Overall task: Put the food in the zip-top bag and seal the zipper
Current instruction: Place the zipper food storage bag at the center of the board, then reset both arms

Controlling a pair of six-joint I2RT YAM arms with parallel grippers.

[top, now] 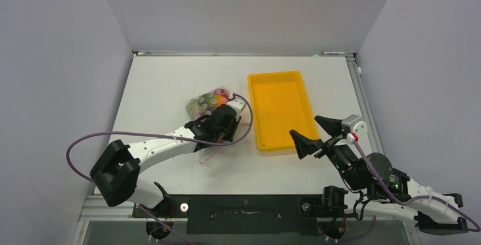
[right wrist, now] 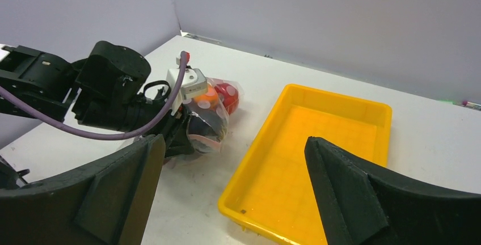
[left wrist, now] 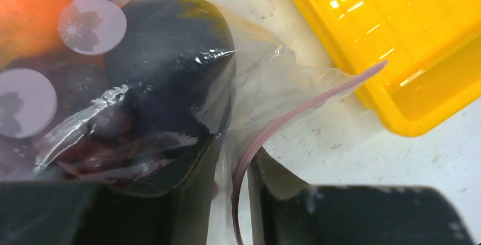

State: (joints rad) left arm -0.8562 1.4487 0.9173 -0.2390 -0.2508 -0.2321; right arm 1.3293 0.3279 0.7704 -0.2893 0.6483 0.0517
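So the food (top: pixel 205 102) all looks to be inside the zip-top bag (top: pixel 214 98), left of centre in the top view, with the yellow tray (top: pixel 281 109) just to its right and bare. From the left wrist you can see a dark eggplant (left wrist: pixel 170 58) and an orange piece (left wrist: pixel 31 15) pressed against the dotted plastic. What's left is the seal, I reckon.

The left claw (top: pixel 225 125) is right at the bag's mouth. In the wrist view the pink zipper (left wrist: pixel 317 102) runs from the middle right of the frame down into the slim gap between its jaws at the bottom. They're nearly closed around the strip, but I honestly can't tell if it's properly pinched. The right claw (top: pixel 313 133) is spread wide with nothing in it, hanging over the tray's lower right corner, well apart from the bag.

To do this bit well, I'd squeeze flat on the strip, not the film below it. Then slide along its whole length, keeping the strip straight. The bag is soft and lumpy, so it'll likely drag across the counter (top: pixel 159 86). Bringing the right claw over to pin the far end would help.
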